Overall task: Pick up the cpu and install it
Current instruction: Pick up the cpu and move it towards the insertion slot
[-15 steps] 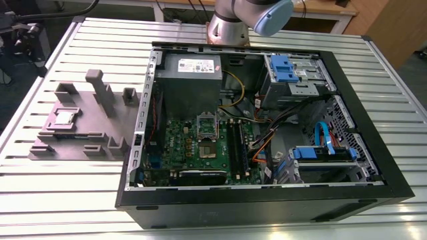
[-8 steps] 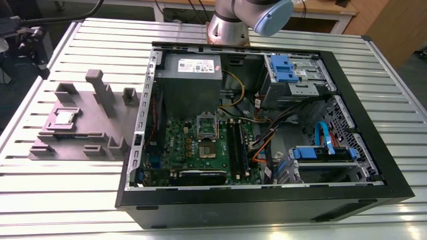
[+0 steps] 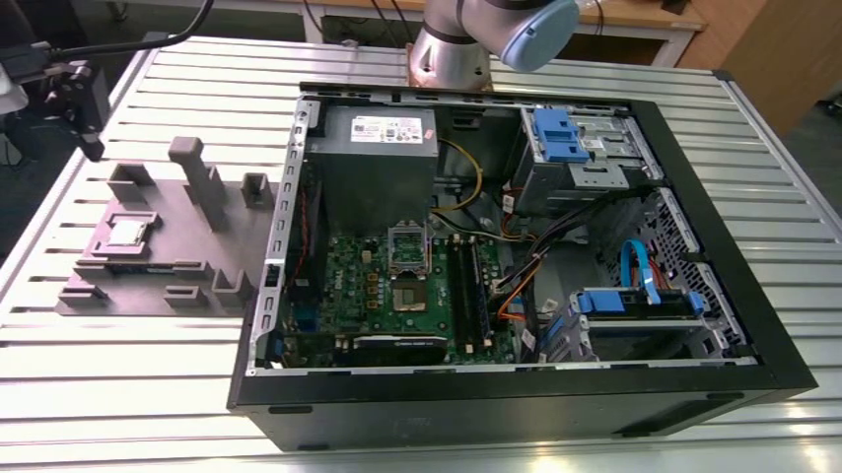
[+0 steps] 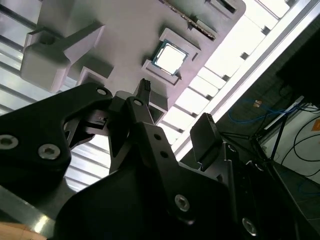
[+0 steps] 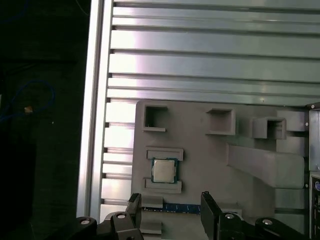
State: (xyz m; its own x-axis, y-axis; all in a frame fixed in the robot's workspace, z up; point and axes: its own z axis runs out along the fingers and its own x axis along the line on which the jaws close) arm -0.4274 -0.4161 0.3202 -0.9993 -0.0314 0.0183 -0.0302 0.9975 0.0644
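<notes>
The tool [image 5: 171, 212] hangs released and empty above the grey holder [image 5: 202, 167], its two dark fingers [image 5: 209, 210] spread wide with nothing between them. Just beyond them the cpu [image 5: 163, 171] lies flat in its shallow pocket, silver top up, hemmed by a raised lip on two opposite sides. In the exterior view the holder rests on the slatted metal worktop [image 3: 145, 394] at nine o'clock of the open computer case [image 3: 526, 399], well apart from the motherboard's socket [image 3: 406, 295]. The likely trouble is a finger landing on a lip rather than beside the chip, which would tilt it or flick it out. The thin, smooth edge could also slip from a skewed pinch, and a chip carried crooked could harm the socket's contacts.
</notes>
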